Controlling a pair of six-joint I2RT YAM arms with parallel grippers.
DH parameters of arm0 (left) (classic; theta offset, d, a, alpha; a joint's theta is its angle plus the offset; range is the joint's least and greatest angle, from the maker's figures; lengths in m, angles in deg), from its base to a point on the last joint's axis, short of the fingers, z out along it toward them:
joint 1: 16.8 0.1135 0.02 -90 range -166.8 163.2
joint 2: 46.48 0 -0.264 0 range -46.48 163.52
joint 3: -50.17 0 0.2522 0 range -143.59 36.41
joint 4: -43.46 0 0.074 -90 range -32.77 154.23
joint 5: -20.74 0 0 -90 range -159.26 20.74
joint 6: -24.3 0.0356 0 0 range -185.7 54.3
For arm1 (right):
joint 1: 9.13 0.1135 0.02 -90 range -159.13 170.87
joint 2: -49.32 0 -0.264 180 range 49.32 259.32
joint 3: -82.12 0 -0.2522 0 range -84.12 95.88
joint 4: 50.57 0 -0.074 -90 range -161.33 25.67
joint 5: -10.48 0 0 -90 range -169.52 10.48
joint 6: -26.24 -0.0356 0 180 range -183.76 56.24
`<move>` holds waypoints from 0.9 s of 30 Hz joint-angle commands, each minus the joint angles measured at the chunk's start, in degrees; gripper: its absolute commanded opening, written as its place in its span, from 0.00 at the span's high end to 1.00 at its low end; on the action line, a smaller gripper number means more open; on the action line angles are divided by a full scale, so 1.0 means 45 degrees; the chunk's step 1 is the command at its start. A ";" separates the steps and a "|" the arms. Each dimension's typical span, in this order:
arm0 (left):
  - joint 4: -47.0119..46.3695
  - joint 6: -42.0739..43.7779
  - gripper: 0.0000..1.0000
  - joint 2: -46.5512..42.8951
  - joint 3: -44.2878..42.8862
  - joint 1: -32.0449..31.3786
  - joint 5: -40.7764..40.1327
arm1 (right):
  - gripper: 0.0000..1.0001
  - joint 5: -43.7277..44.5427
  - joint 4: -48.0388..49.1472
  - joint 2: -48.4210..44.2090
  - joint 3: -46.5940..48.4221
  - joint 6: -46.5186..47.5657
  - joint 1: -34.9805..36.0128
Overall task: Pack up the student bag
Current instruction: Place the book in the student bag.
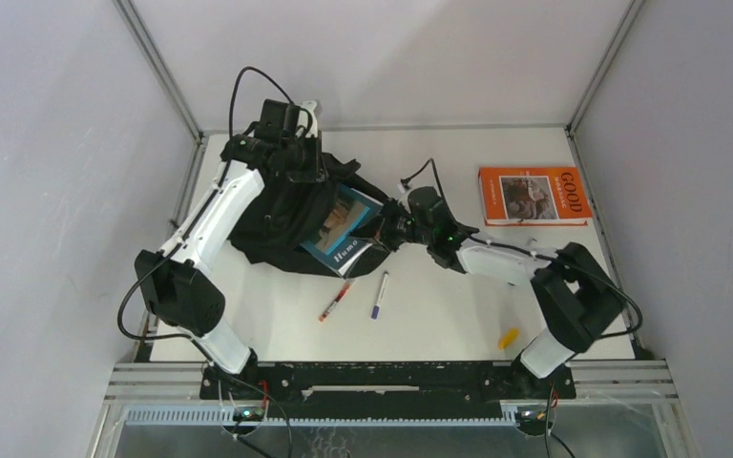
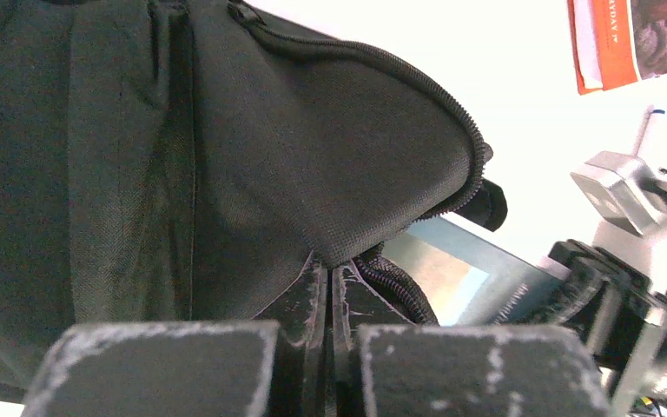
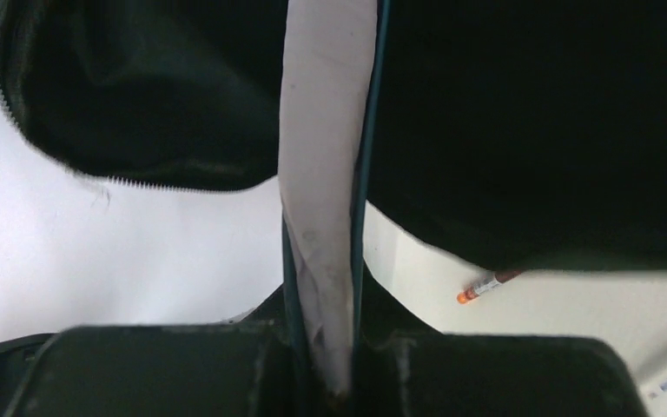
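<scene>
The student bag (image 1: 272,224) sits toward ten o'clock on the tabletop (image 1: 439,315), mouth facing three o'clock. The left tool (image 2: 328,282) pinches its zip edge, jaws almost touching. The right tool (image 3: 326,356) grips a blue book (image 1: 342,227) narrowly, the book half inside the mouth.

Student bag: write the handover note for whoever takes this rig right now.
Left claw: shut on the rim of the student bag, holding its mouth open.
Right claw: shut on the teal book.
Done: teal book is part way into the bag.
Left: push it fully in. The orange book, red pen and blue pen lie on the table.
</scene>
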 commanded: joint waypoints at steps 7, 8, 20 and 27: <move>-0.1514 0.0781 1.00 -0.0999 0.0293 0.0021 0.1346 | 1.00 -0.3629 0.0130 0.2442 0.3440 0.0378 -0.0440; -0.1558 0.0811 1.00 -0.1004 0.0342 0.0019 0.1341 | 1.00 -0.3806 -0.0259 0.2769 0.3864 0.0576 -0.0528; -0.2099 0.0502 1.00 -0.1044 0.0611 0.0119 0.1878 | 1.00 -0.4107 0.1144 0.6425 0.6844 -0.0289 -0.0693; -0.2355 0.0471 1.00 -0.1203 0.0759 0.0163 0.2688 | 0.98 -0.4719 0.2088 0.8768 0.9017 -0.0744 -0.0746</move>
